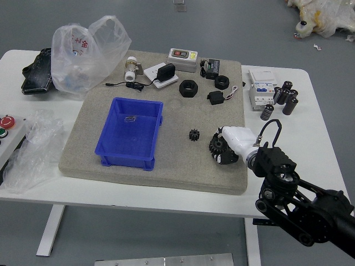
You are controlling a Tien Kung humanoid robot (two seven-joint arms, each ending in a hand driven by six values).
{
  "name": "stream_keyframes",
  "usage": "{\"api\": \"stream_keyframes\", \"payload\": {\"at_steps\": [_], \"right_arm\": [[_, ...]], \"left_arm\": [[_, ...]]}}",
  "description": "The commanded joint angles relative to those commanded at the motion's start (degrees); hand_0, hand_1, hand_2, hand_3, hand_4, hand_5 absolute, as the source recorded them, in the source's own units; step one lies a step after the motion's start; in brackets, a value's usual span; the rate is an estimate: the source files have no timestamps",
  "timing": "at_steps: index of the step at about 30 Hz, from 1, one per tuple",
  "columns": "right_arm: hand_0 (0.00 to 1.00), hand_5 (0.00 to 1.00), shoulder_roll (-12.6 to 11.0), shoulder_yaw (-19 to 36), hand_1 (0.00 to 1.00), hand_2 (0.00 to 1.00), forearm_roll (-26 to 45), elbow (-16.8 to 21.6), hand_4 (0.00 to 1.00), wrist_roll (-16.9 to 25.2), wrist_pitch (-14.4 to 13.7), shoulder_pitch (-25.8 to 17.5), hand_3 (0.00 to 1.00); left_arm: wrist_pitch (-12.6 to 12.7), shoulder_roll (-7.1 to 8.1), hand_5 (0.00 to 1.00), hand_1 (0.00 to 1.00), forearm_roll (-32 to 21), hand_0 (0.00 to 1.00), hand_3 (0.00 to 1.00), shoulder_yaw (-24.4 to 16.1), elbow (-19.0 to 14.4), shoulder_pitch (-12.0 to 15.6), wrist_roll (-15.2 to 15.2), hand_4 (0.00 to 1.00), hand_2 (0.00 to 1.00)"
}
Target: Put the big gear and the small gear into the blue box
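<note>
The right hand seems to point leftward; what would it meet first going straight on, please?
Probably the big gear, which is already right at the right hand, though depth and contact are unclear. Beyond it, roughly in line, lies the small gear.

Even light, faint soft shadows

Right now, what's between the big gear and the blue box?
The small gear, on the mat, closer to the big gear than to the blue box. Otherwise bare mat, per the head view.
</note>
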Motion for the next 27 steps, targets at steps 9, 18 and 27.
{"api": "stream_keyframes", "payload": {"at_steps": [9,18,27], "right_arm": [[0.208,0.002,-0.06,0.04,0.468,0.372,0.14,0.03,0.347,0.15,-0.27,-0.02,0.502],[0.208,0.002,-0.29,0.32,0.464,0.368,0.07,0.23,0.351,0.55,-0.83,0.01,0.499],[0.203,0.002,-0.29,0.71,0.464,0.367,0.20,0.42,0.355,2.05,-3.09,0.12,0.501]], "left_arm": [[0.00,0.06,0.163,0.532,0.04,0.583,0.643,-0.01,0.00,-0.03,0.01,0.661,0.535],[-0.01,0.03,0.162,0.532,0.05,0.582,0.643,0.01,0.01,-0.02,-0.01,0.660,0.536],[-0.01,0.02,0.163,0.532,0.03,0.582,0.643,0.00,0.00,-0.01,0.02,0.661,0.535]]}}
